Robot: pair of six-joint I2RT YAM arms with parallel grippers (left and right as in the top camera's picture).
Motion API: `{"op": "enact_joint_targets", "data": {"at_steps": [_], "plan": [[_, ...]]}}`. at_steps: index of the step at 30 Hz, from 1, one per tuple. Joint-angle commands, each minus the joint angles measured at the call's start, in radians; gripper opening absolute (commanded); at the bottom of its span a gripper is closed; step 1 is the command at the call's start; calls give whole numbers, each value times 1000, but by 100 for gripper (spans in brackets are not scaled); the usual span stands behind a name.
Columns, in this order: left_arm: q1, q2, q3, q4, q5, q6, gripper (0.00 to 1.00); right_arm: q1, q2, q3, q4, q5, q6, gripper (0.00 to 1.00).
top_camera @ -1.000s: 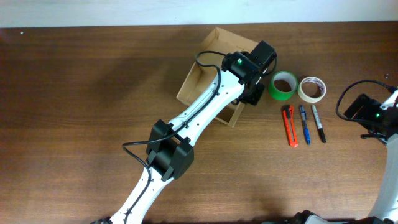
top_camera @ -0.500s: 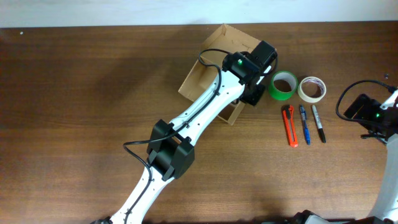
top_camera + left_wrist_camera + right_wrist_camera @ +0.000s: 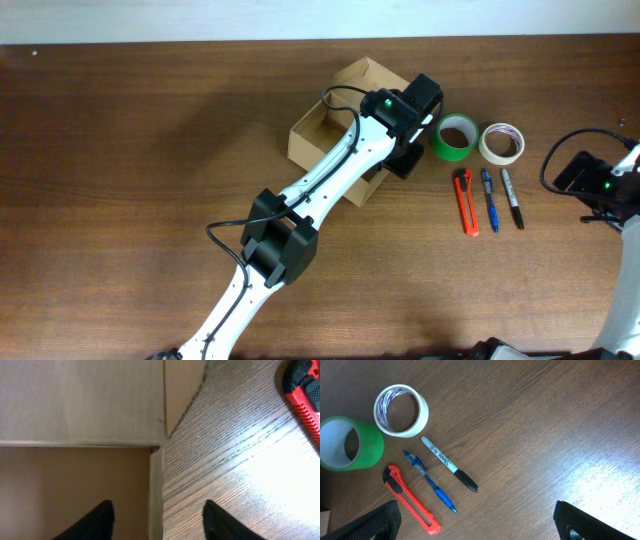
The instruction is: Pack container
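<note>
The container (image 3: 322, 133) is a plain tan cardboard box lying open on the table, its flap (image 3: 366, 75) raised at the far side. My left arm reaches over it. The left gripper (image 3: 157, 520) is open at the box's right far corner. One finger is inside the box and the other is over the table. The box wall (image 3: 156, 485) stands between them, touching neither. From overhead the left gripper (image 3: 405, 160) is mostly hidden under its wrist. My right gripper (image 3: 476, 510) is open over bare wood at the right, holding nothing.
Right of the box lie a green tape roll (image 3: 455, 137), a beige tape roll (image 3: 502, 143), a red box cutter (image 3: 465, 202), a blue pen (image 3: 488, 200) and a black marker (image 3: 511, 198). The cutter (image 3: 305, 400) lies close to the left gripper.
The left gripper has opened from shut and let go of the box wall. The container has turned and slid a little to the left. The right arm has not moved.
</note>
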Motion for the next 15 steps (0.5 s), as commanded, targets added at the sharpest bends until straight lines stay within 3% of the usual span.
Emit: {"op": "enact_joint_targets", "data": {"at_steps": [1, 10, 15], "plan": [[2, 6, 48, -16, -37, 16, 60, -3, 7, 19, -3, 8, 12, 99], [4, -11, 259, -104, -142, 40, 61, -3, 7, 19, -2, 9, 12, 99], [34, -100, 266, -133, -235, 66, 61, -3, 7, 19, 29, 6, 12, 99]]}}
